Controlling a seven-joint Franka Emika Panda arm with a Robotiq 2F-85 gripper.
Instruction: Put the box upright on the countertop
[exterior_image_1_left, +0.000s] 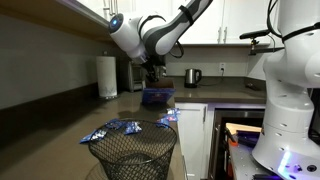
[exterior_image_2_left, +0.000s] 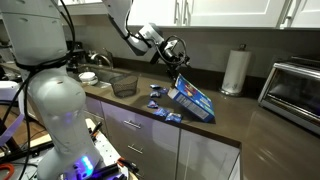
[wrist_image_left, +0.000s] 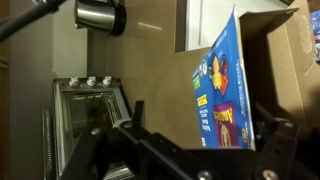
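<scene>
Kitchen with white cabinets (exterior_image_2_left: 145, 132). On the dark table (exterior_image_2_left: 250, 118), the blue box (exterior_image_2_left: 192, 98) stands tilted beside snack packets (exterior_image_1_left: 112, 130), near a toaster oven (exterior_image_2_left: 296, 85). The pincer (exterior_image_2_left: 178, 66) straddles its top edge; I cannot tell whether it grips.

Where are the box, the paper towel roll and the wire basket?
box (exterior_image_2_left: 192, 98): exterior view, on its blue front.
paper towel roll (exterior_image_2_left: 235, 72): exterior view, on its white side.
wire basket (exterior_image_2_left: 124, 88): exterior view, on its mesh wall.
</scene>
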